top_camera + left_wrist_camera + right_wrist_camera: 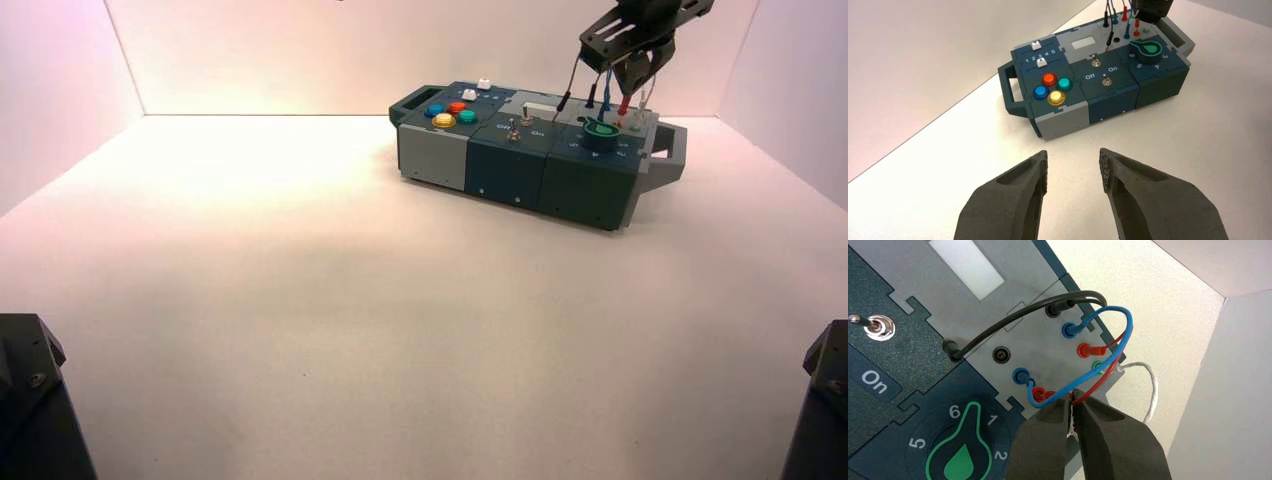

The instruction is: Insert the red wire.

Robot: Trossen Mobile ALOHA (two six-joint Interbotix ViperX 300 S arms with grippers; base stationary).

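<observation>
The box stands at the far right of the table. The red wire loops from a seated red plug in the far socket row towards the green knob. My right gripper hangs over the box's right end and is shut on the red wire just above its other red plug. That plug stands upright at the red socket next to the knob; how deep it sits is hidden. My left gripper is open and empty, well back from the box.
A blue wire and a black wire arch over the same socket panel. A white wire hangs off the box's edge. One black socket is empty. Coloured buttons and toggle switches lie further left.
</observation>
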